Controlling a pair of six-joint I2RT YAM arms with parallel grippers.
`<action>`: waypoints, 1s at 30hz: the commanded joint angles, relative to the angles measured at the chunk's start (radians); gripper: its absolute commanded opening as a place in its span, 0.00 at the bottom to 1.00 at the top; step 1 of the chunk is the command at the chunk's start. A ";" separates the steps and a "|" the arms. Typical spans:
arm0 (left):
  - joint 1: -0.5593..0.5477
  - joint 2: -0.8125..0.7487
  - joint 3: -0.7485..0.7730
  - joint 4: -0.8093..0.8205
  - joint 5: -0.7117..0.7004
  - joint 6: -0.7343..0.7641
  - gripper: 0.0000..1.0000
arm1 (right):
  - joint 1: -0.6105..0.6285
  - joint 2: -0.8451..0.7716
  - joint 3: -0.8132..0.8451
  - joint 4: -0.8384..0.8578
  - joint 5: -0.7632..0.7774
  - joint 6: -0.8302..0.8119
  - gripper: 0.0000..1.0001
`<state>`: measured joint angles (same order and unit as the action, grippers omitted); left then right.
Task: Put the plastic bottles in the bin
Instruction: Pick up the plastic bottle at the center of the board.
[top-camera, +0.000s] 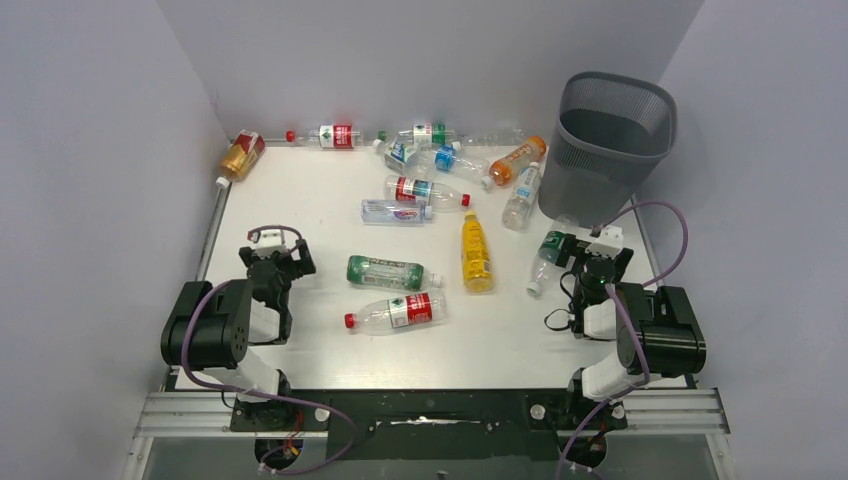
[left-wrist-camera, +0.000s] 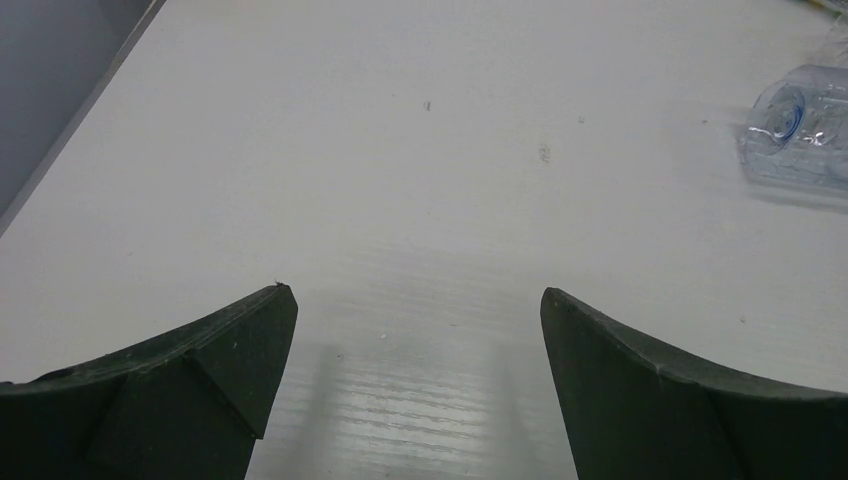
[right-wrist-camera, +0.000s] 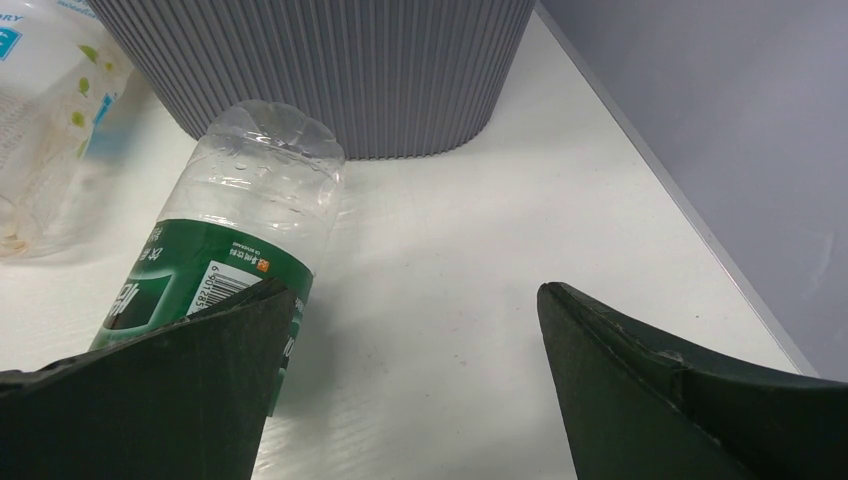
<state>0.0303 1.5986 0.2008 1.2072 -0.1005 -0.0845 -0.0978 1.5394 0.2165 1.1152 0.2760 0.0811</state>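
Several plastic bottles lie on the white table: a yellow one (top-camera: 476, 252), a green one (top-camera: 388, 272), a clear red-labelled one (top-camera: 395, 311), an orange one (top-camera: 518, 160), and others along the back. The dark grey bin (top-camera: 610, 140) stands at the back right. My right gripper (right-wrist-camera: 418, 290) is open just in front of the bin (right-wrist-camera: 330, 70). A clear green-labelled bottle (right-wrist-camera: 240, 230) lies beside its left finger, outside the jaws. My left gripper (left-wrist-camera: 415, 295) is open over bare table at the left, with nothing between its fingers.
Grey walls enclose the table on the left, back and right. A clear bottle with a blue label (left-wrist-camera: 800, 130) lies off to the right of my left gripper. Another clear bottle (right-wrist-camera: 45, 120) rests left of the bin. The table's right edge (right-wrist-camera: 700, 230) runs close by.
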 joint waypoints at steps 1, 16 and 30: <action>-0.036 -0.079 0.046 -0.063 -0.011 0.062 0.95 | -0.001 -0.008 0.004 0.102 0.008 -0.014 0.98; -0.315 -0.425 0.232 -0.524 -0.159 0.100 0.96 | 0.123 -0.494 0.061 -0.334 -0.020 -0.087 0.98; -0.410 -0.478 0.668 -0.821 0.024 -0.121 0.95 | 0.180 -0.661 0.711 -1.412 -0.042 0.193 0.98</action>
<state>-0.3702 1.1526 0.7277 0.4698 -0.1444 -0.0940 0.0555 0.8486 0.7906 0.0547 0.2516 0.1955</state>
